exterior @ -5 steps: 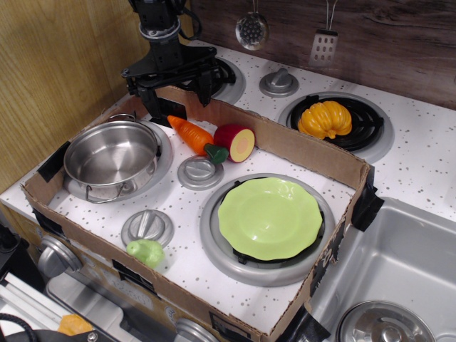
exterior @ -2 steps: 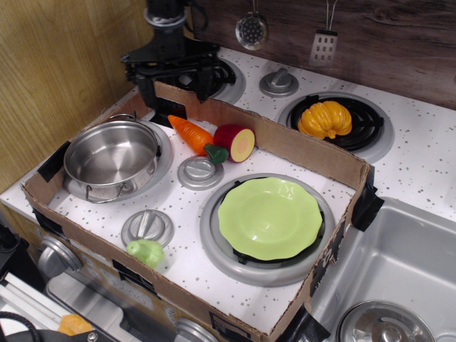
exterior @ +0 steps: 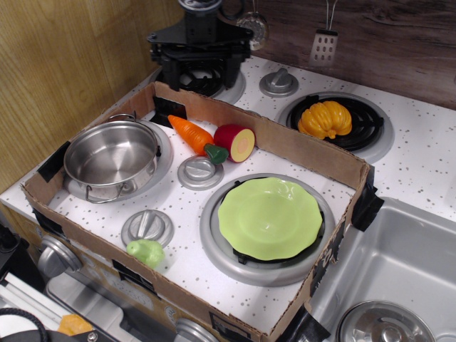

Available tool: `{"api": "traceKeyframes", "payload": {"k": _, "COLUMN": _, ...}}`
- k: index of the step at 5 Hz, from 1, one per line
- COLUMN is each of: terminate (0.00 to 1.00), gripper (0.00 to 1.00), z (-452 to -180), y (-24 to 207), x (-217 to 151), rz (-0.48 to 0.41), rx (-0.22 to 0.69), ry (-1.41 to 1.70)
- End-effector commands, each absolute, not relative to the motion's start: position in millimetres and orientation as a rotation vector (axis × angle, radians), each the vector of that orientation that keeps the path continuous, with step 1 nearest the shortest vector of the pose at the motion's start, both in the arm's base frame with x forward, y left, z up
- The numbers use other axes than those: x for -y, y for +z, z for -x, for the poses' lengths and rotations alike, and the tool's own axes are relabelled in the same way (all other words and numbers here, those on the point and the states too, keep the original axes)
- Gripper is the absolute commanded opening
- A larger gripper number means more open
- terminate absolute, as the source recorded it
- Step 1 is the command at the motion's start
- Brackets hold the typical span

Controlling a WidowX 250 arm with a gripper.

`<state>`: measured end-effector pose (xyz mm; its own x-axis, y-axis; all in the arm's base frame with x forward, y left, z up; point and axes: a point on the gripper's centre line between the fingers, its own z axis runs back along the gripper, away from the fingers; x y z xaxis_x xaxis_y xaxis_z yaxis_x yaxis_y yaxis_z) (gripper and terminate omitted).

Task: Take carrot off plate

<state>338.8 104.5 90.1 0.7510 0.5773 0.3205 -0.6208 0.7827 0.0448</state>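
Observation:
The orange carrot (exterior: 192, 135) with its dark green stub lies on the white stove top inside the cardboard box, left of a red cut fruit. It is off the lime-green plate (exterior: 270, 217), which sits bare on the front right burner. My black gripper (exterior: 202, 74) hangs above the back left burner, beyond the box's rear wall, well behind the carrot. Its fingers (exterior: 171, 73) point down and are spread apart with nothing between them.
A steel pot (exterior: 111, 158) sits on the left burner. A red cut fruit (exterior: 236, 142) lies beside the carrot. A small green piece (exterior: 146, 252) lies near the front. A pumpkin (exterior: 325, 119) sits on the back right burner. Cardboard walls (exterior: 299, 146) ring the area. A sink (exterior: 399, 271) is at right.
My gripper has moved up and to the right, away from the carrot and past the box's rear wall. The carrot and plate have not moved.

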Motion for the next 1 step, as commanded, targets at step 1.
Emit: {"api": "traceKeyframes", "payload": {"k": 1, "terminate": 1.00, "gripper": 1.00, "z": -332.4, "y": 109.8, "x": -110.5, "rz": -0.152, "rx": 0.355, "ry": 0.662}}
